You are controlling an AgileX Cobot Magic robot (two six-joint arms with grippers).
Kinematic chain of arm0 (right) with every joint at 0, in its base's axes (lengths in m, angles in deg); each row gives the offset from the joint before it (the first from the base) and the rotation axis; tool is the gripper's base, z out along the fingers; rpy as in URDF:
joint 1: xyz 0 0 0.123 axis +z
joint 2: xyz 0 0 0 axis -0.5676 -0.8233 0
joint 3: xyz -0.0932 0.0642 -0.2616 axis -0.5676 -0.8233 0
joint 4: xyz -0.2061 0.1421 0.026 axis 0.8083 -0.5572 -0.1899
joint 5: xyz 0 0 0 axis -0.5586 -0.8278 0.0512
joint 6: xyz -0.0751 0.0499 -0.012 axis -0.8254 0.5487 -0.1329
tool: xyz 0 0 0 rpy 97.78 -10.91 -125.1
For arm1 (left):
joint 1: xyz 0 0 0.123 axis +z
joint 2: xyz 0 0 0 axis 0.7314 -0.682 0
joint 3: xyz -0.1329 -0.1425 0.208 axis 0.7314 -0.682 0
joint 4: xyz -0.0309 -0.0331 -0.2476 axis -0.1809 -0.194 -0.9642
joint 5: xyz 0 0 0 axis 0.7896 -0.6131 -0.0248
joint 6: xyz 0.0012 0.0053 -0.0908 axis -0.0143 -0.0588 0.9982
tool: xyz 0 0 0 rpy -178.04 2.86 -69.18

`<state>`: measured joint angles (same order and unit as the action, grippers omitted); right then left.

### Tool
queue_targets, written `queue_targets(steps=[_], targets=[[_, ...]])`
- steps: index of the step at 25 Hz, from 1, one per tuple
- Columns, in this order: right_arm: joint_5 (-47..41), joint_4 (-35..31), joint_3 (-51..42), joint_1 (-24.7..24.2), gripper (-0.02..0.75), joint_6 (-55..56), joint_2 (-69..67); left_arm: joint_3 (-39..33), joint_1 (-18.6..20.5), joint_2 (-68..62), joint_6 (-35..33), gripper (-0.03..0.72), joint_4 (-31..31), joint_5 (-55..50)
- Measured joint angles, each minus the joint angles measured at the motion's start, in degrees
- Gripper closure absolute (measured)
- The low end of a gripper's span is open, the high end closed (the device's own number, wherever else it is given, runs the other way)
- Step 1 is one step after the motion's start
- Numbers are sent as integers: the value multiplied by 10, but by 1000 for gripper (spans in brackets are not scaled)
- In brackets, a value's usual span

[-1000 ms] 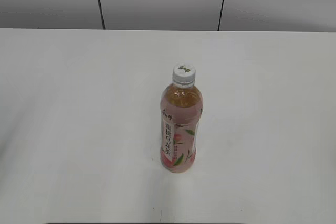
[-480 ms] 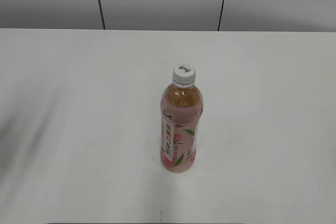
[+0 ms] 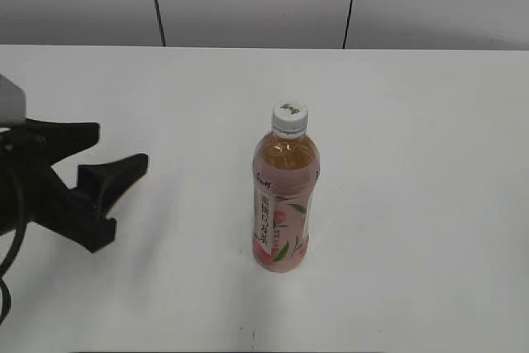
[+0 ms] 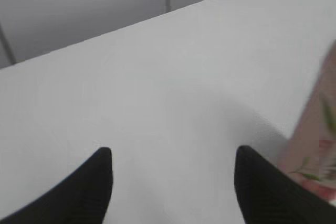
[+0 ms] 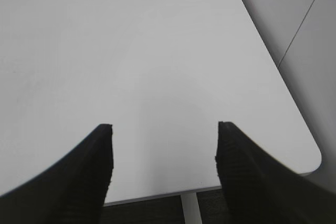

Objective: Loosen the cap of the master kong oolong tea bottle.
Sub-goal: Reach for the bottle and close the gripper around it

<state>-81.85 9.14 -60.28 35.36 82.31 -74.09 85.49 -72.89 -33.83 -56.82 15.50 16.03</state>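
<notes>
Bottle (image 3: 282, 204) stands upright mid-table (image 3: 413, 204), cap (image 3: 290, 117) on top. Left gripper (image 3: 116, 150) at the left edge of the exterior view, well apart from the bottle, tips pointing right toward it. Fingers (image 3: 111, 175) spread wide, nothing between them, touching nothing. Left wrist view: both black fingertips (image 4: 100, 171) apart over bare table, bottle's pink label (image 4: 315, 145) blurred at the right edge, just beyond the right-hand tip, not between the fingers. Right gripper (image 5: 163, 148) not in the exterior view; right wrist view shows its fingers (image 5: 100, 150) wide apart, empty, above bare table near the table's corner, bottle not visible there.
</notes>
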Motion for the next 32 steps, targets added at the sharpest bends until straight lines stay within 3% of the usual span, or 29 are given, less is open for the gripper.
queue_targets(steps=[3,9,18,32], targets=[[0,0,0,0,267,0,0,0,-7,-26,49,227,118,59],[0,0,0,0,267,0,0,0,-8,-82,102,128,256,137],[0,0,0,0,267,0,0,5,-8,-229,106,93,276,324],[0,0,0,0,267,0,0,66,-8,-302,117,93,327,344]])
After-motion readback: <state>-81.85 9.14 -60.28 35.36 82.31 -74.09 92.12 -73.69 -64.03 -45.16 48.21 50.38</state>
